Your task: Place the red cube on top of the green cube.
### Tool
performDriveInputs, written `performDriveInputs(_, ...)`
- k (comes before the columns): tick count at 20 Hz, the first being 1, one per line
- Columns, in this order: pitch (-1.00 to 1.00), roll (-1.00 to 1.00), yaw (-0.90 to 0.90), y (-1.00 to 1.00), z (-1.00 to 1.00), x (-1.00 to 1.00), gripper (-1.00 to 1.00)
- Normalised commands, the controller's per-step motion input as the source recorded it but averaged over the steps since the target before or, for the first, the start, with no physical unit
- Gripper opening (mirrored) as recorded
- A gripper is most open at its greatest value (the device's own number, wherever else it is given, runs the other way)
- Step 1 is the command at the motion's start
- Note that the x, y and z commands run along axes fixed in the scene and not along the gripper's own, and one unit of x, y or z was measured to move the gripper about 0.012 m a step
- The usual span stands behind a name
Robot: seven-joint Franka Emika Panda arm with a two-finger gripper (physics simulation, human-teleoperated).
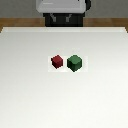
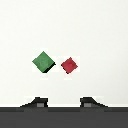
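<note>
On the white bench (image 1: 30, 90) I see the red cube (image 1: 57, 61) near the middle, resting flat. Just beside it, toward the exterior view's right, sits the larger green cube (image 1: 74, 62), with a narrow gap between them. From the wrist view, my gripper (image 2: 64, 103) hangs above both, fingers (image 2: 37, 103) spread wide and holding nothing.

Both fingers in view; arm unseen.
</note>
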Motion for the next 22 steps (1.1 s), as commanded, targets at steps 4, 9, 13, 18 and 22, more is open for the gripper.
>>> performDriveInputs(4,0.00,0.00,0.00,0.00,0.00,0.00,1.00)
performDriveInputs(9,0.00,0.00,0.00,-0.20,0.00,0.00,1.00)
performDriveInputs(13,0.00,0.00,0.00,-0.50,0.00,0.00,1.00)
performDriveInputs(18,0.00,0.00,0.00,0.00,-0.20,0.00,1.00)
performDriveInputs(22,0.00,0.00,0.00,0.00,-0.75,0.00,1.00)
